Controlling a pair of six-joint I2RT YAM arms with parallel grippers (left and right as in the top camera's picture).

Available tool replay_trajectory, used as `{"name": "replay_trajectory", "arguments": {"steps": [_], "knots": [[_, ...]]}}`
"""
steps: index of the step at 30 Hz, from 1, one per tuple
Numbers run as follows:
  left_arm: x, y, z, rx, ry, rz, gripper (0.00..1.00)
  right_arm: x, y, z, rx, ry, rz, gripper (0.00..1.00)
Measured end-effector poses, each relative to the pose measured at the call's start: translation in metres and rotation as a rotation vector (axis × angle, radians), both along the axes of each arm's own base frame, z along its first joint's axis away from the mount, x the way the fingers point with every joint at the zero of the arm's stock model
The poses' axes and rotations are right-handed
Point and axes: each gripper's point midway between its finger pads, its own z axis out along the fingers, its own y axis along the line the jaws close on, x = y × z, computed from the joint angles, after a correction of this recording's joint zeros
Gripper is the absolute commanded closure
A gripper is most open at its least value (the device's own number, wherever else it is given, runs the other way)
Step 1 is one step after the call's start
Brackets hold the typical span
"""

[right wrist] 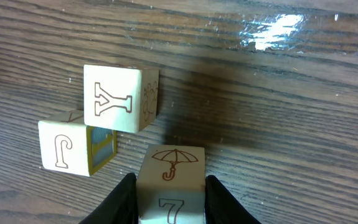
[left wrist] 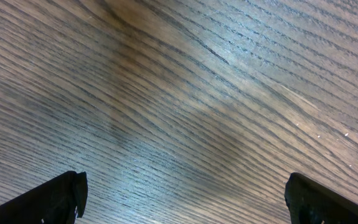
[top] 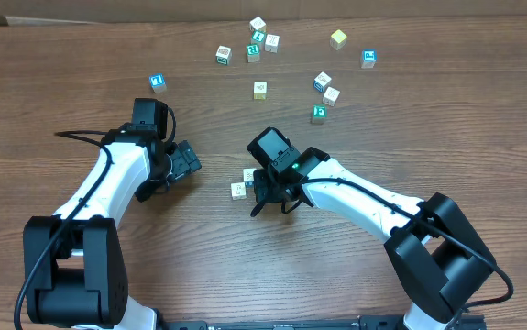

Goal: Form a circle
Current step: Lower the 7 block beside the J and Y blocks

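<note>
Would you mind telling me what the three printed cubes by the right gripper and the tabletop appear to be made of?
The Y cube, J cube and umbrella cube look like pale wood with a matte finish: cream faces, softly rounded edges, printed brown outlines. The table shows dark wood grain with a glossy glare, possibly laminate.

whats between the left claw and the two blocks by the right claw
Nothing, just bare table between the left claw and those blocks, seen from overhead.
</note>
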Motion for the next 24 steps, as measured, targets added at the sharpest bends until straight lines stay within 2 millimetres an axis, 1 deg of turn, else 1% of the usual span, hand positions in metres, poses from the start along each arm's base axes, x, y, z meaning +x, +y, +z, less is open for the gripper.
{"name": "replay_trajectory", "arguments": {"steps": [8, 13, 14, 16, 19, 23, 24], "knots": [[0.0000, 0.0000, 0.0000, 0.000, 0.000, 0.000, 0.00, -0.0045, 0.0031, -0.0004, -0.004, 0.004, 0.013, 0.68], [0.0000, 0.0000, 0.0000, 0.000, 0.000, 0.000, 0.00, -0.0037, 0.0022, -0.0004, -0.011, -0.003, 0.012, 0.67], [-0.0001, 0.0001, 0.0000, 0.000, 0.000, 0.000, 0.00, -0.0034, 0.0021, -0.0004, -0.011, -0.004, 0.011, 0.66], [-0.0001, 0.0000, 0.0000, 0.000, 0.000, 0.000, 0.00, -0.0035, 0.0019, -0.0005, -0.013, -0.004, 0.010, 0.60], [0.0000, 0.0001, 0.0000, 0.000, 0.000, 0.000, 0.00, -0.0043, 0.0006, -0.0009, -0.019, -0.002, 0.013, 0.58], [-0.0001, 0.0000, 0.0000, 0.000, 0.000, 0.000, 0.00, -0.0045, 0.0006, -0.0010, -0.019, -0.001, 0.013, 0.59], [0.0000, 0.0000, 0.0000, 0.000, 0.000, 0.000, 0.00, -0.0045, 0.0006, -0.0010, -0.019, -0.001, 0.013, 0.62]]}}
